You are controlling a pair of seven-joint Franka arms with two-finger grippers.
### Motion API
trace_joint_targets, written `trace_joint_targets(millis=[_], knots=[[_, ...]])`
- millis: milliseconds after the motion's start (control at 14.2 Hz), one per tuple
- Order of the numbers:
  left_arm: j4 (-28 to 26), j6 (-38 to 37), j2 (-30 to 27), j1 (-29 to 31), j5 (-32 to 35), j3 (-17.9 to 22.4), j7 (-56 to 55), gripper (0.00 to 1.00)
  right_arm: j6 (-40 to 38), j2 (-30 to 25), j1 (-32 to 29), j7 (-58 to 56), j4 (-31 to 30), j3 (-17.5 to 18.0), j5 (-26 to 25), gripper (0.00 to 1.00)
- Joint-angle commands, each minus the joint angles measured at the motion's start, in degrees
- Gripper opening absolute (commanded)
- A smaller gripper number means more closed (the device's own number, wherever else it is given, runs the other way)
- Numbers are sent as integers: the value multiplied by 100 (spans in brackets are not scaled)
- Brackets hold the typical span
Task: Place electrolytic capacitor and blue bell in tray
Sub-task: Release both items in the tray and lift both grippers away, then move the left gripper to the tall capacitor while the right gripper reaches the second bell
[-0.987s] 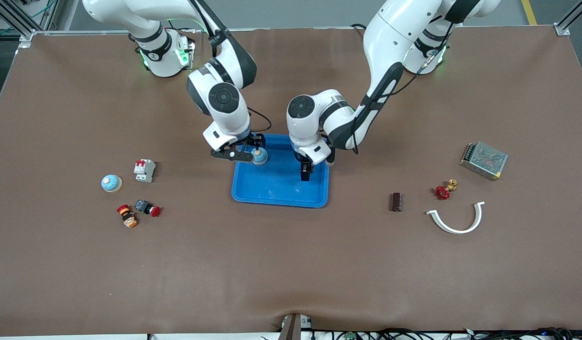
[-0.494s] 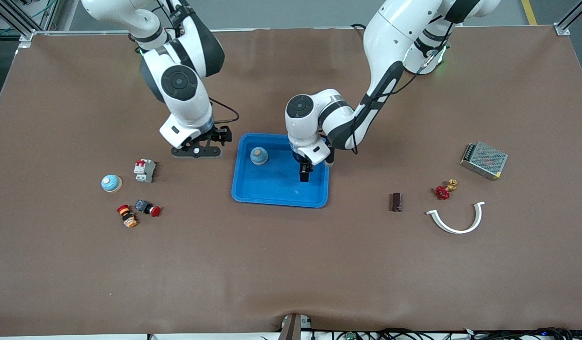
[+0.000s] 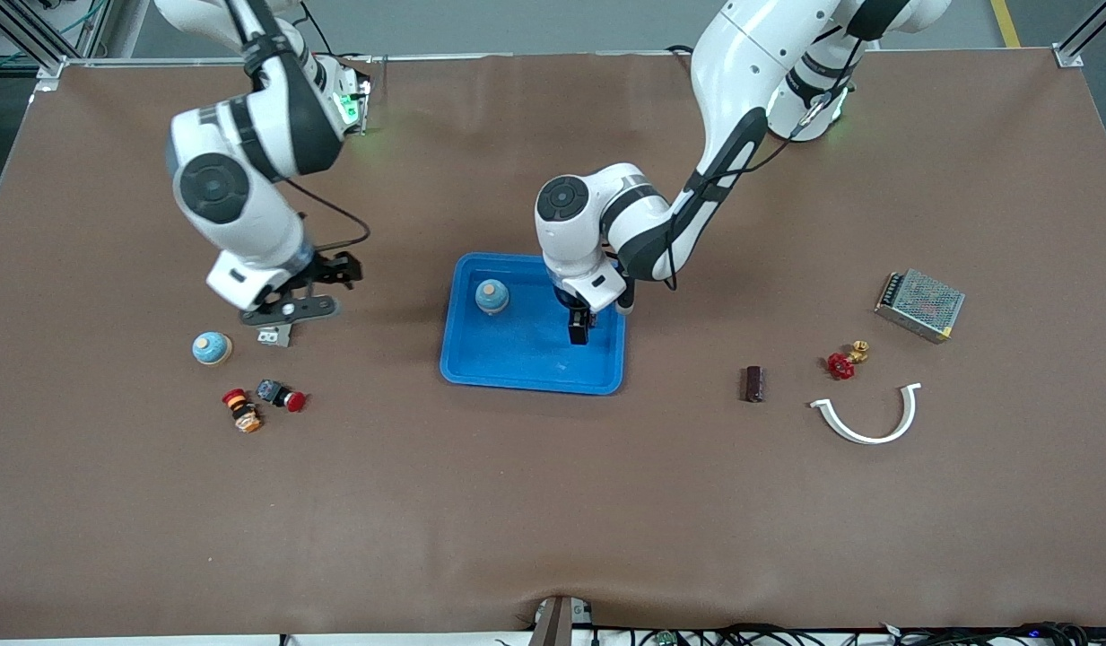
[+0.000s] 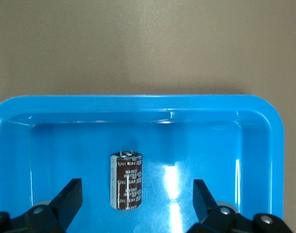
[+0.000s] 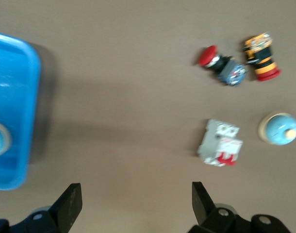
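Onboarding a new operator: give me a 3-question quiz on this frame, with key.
1. True or false: a blue bell sits in the tray.
2. What lies in the tray under the left gripper? A) capacitor B) valve C) breaker
3. Fill in: both grippers' jaws are ____.

Key: 1 true. 2 A, the capacitor. 3 open; the right gripper is over the breaker.

A bell (image 3: 492, 295) and a capacitor (image 4: 126, 180) sit in the tray (image 3: 517, 363). A second bell (image 3: 212, 348) lies toward the right arm's end, another capacitor (image 3: 753, 383) toward the left arm's.
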Motion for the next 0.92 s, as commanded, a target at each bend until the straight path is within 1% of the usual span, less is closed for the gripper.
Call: trace_joint_targets(millis=[0, 141, 353, 494, 564, 776, 846], knots=[[-4, -131, -252, 49, 93, -19, 48, 100, 350, -172, -824, -1089, -412, 100, -118, 100], [-4, -314, -376, 67, 23, -28, 153, 100, 552, -119, -1309, -1803, -438, 100, -118, 100], [-4, -613, -692, 251, -441, -28, 933, 100, 947, -93, -1486, -1972, -701, 100, -145, 100], [-4, -798, -920, 374, -784, -19, 1522, 100, 1193, 100, -1662, -2138, -755, 100, -215, 100], [-4, -851, -999, 427, -846, -19, 1708, 100, 1386, 223, -1802, -2383, -764, 100, -215, 100], [-4, -1010, -1158, 629, -856, -19, 2095, 100, 2063, 653, -2338, -3463, -746, 109, -206, 100], [-4, -1036, -1202, 691, -856, -19, 2244, 100, 2143, 759, -2417, -3684, -720, 109, -206, 100]])
